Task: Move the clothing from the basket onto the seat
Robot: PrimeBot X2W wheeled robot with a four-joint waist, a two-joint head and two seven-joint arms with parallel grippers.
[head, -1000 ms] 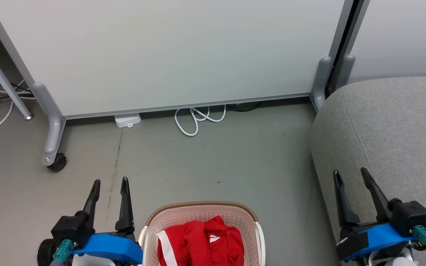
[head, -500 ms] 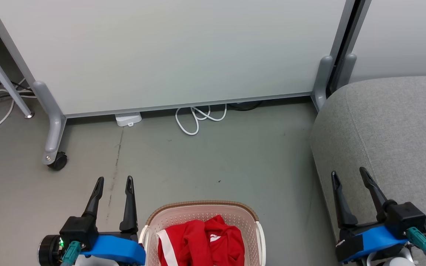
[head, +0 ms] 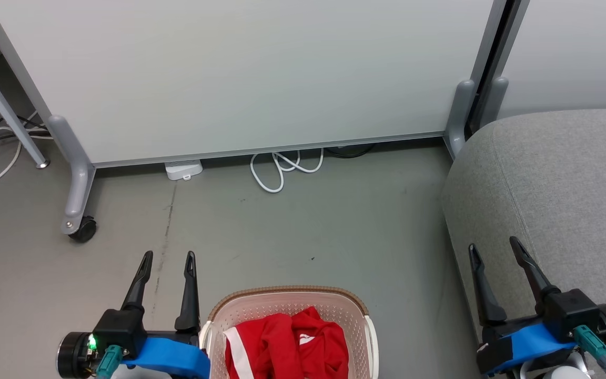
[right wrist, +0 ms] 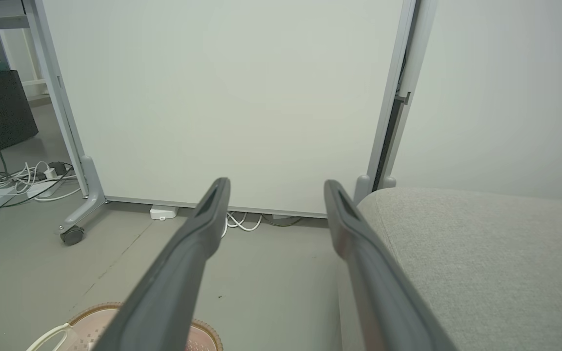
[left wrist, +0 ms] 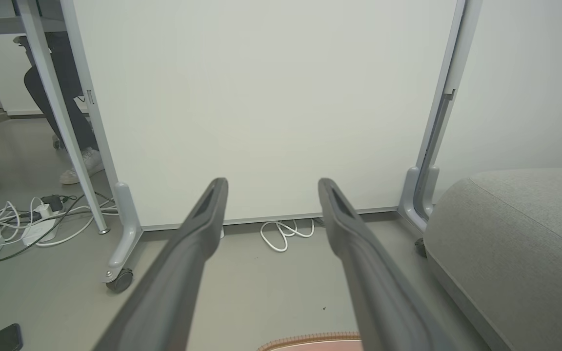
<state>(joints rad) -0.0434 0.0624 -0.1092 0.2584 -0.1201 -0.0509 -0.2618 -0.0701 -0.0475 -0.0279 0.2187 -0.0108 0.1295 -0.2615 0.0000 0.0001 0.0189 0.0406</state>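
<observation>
On the head view I see the clothing [head: 287, 342] heaped red in the basket [head: 287, 290], which sits on the floor [head: 303, 226] near me, bottom centre. The left gripper [head: 169, 255] hovers just left of the basket, spread and empty. The right gripper [head: 492, 243] hangs spread over the near left edge of the seat [head: 561, 179], far right.

On the left wrist view the jaws stand wide, with the basket rim at the bottom and the seat on the right.

On the right wrist view the jaws are wide too, with the seat beside them on the right and the basket rim lower left.
</observation>
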